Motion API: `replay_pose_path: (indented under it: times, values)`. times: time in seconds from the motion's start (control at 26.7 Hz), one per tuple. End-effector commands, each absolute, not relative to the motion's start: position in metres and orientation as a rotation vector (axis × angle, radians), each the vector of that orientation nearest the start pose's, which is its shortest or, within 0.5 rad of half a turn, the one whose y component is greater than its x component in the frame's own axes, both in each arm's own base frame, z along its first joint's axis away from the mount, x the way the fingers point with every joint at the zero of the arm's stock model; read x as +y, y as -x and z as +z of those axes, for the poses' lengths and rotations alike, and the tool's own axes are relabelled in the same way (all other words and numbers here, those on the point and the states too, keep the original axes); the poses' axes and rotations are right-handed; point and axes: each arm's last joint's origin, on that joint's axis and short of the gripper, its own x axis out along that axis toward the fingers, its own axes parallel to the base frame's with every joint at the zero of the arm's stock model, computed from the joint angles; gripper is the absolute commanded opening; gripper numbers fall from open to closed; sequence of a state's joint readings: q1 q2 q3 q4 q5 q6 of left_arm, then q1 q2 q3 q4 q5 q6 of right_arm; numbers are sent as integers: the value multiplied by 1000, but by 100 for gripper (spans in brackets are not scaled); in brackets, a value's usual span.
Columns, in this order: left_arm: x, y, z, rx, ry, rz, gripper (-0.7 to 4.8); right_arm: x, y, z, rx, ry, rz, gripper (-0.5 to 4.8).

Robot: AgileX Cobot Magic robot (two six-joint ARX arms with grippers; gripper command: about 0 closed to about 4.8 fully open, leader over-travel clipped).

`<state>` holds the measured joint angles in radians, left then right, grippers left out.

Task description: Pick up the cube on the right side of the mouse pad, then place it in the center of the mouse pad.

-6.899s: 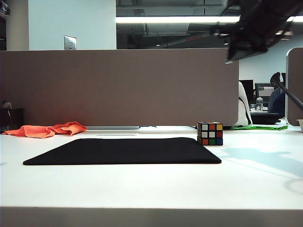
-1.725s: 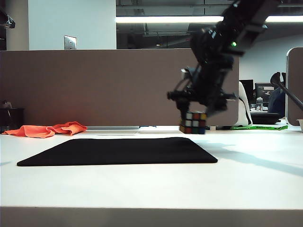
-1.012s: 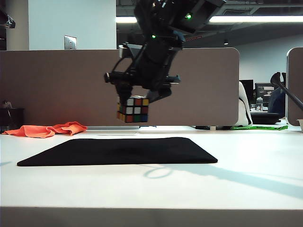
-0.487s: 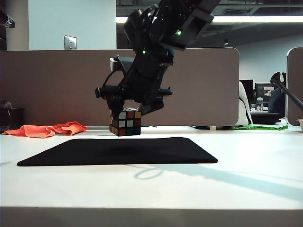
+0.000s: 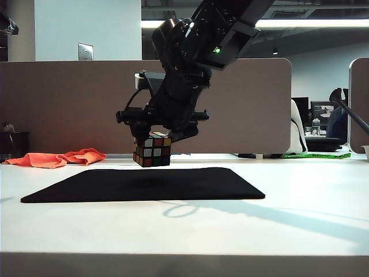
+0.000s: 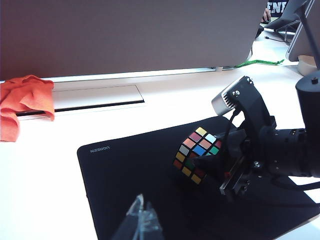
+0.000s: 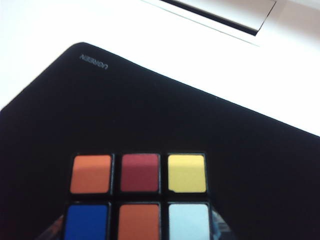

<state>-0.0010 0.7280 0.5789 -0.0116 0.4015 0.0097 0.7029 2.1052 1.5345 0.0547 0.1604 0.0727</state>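
Observation:
The cube hangs just above the middle of the black mouse pad, and a thin gap shows under it. My right gripper reaches down from the upper right and is shut on the cube's sides. The right wrist view looks down on the cube, with the fingertips at its edges and the mouse pad beneath. From the left wrist view the cube is seen held over the mouse pad. My left gripper hovers high at the far left, well away from the pad, its clear tips together and holding nothing.
An orange cloth lies at the back left of the white table. A brown partition wall stands behind it. A grey cable-slot cover runs along the table's back. A green strip lies at the far right.
Over the last second my right gripper has carried the cube a little left and down toward the pad. In the last half second it has barely moved.

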Motion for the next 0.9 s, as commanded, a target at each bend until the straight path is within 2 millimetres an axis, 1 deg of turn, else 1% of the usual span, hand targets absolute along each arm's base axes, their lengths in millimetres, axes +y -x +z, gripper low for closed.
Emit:
replay_pose_path:
  times: [0.04, 0.15, 0.49, 0.67, 0.9]
  values:
    - [-12, -167, 290, 139, 19, -408, -6, 306, -368, 208, 474, 64, 496, 274]
    - [-12, -167, 290, 139, 19, -408, -6, 308, -367, 208, 506, -55, 470, 274]
    - [-12, -167, 290, 140, 26, -408, -6, 308, -370, 225, 539, -43, 369, 274]
    - [-12, -167, 290, 141, 29, -407, -6, 308, -369, 221, 579, -107, 331, 273]
    - [-12, -167, 290, 141, 29, -407, -6, 311, -367, 216, 592, -92, 310, 274]
